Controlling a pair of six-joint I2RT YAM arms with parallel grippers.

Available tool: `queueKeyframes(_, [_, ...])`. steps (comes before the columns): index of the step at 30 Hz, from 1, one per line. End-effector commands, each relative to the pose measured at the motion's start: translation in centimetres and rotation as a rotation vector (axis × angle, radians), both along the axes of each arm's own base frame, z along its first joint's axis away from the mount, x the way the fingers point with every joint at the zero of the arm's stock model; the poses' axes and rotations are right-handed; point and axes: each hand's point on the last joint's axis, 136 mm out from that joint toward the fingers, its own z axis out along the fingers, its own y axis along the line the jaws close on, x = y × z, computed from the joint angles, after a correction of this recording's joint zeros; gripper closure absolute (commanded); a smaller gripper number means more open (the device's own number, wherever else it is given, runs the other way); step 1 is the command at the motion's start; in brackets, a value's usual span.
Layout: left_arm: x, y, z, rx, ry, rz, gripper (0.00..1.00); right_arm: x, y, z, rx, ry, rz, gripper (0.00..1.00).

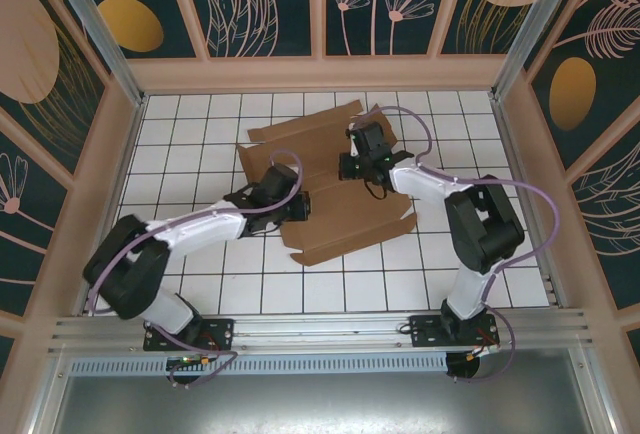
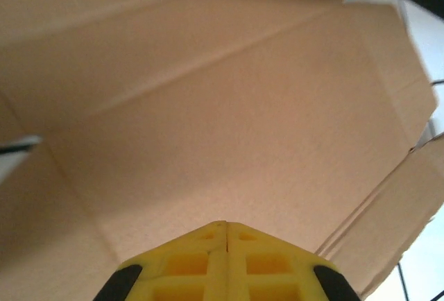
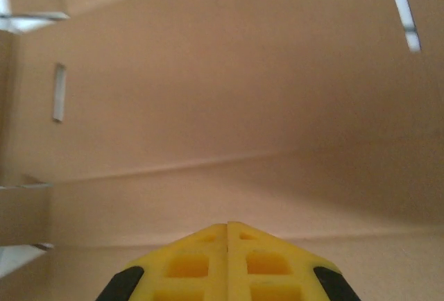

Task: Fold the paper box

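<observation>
left gripper (image 1: pixel 303 208) pinched shut, yellow fingers (image 2: pixel 208 240) meeting tip to tip, nothing between them. right gripper (image 1: pixel 352 166) same: closed, empty. paper box (image 1: pixel 335 199) lies opened out on the tiled table (image 1: pixel 200 134), between the two tools: left tips at its left edge, right tips over its middle, a little toward the back. can't tell if either tip touches the board. left wrist view: cardboard straight ahead of the tips, crease (image 2: pixel 208 65) running across above them. right wrist view: cardboard ahead too, narrow slots (image 3: pixel 59 91) up left and up right.
</observation>
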Motion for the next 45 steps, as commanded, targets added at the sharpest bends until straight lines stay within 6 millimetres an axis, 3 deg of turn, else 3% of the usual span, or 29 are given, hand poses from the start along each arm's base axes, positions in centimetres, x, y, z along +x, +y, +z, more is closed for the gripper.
queueKeyframes(1, [0.7,-2.2,-0.3,-0.075,0.040,-0.013,1.00,1.0,-3.5,-2.5,-0.111,0.026,-0.105,1.00])
queueKeyframes(6, [1.6,-1.0,-3.8,0.043,0.118,0.057,1.00,0.7,-6.5,-5.6,-0.172,0.086,-0.196,1.00])
queueKeyframes(11, [2.2,1.3,-6.9,0.078,0.212,0.139,1.00,-1.0,-8.4,-8.5,-0.250,0.157,-0.229,1.00])
queueKeyframes(16, [4.0,3.5,-9.1,0.036,0.285,0.250,1.00,-3.8,-9.0,-9.2,-0.204,0.192,-0.248,1.00])
queueKeyframes(20, [7.0,3.8,-8.8,0.084,0.255,0.280,1.00,-6.9,-8.0,-9.6,-0.153,0.251,-0.211,1.00])
queueKeyframes(23, [9.6,4.6,-8.6,0.119,0.226,0.305,1.00,-10.2,-5.2,-10.0,-0.083,0.310,-0.137,1.00])
queueKeyframes(27, [13.8,6.2,-7.8,0.172,0.170,0.331,1.00,-14.0,3.0,-9.4,0.064,0.393,0.066,0.98])
queueKeyframes(29, [16.4,6.9,-7.0,0.197,0.129,0.334,1.00,-14.4,6.9,-7.7,0.169,0.404,0.142,0.94])
queueKeyframes(32, [19.2,6.8,-4.6,0.165,0.075,0.322,1.00,-13.0,10.1,-1.8,0.342,0.318,0.204,0.84])
queueKeyframes(35, [20.3,5.8,0.2,0.091,-0.028,0.290,0.98,-10.6,8.7,3.4,0.400,0.188,0.203,0.60])
queueKeyframes(36, [20.2,5.3,1.3,0.060,-0.036,0.273,0.96,-9.6,7.4,4.0,0.381,0.156,0.178,0.53])
queueKeyframes(38, [19.0,4.4,2.2,-0.008,-0.013,0.238,0.91,-7.6,4.8,4.4,0.345,0.119,0.136,0.47])
queueKeyframes(41, [16.0,4.7,0.9,-0.056,0.048,0.236,0.88,-4.6,0.6,4.8,0.294,0.042,0.031,0.33])
queueKeyframes(45, [12.8,6.5,-2.4,-0.006,0.101,0.250,0.89,-2.1,-4.7,7.3,0.356,-0.117,-0.070,0.20])
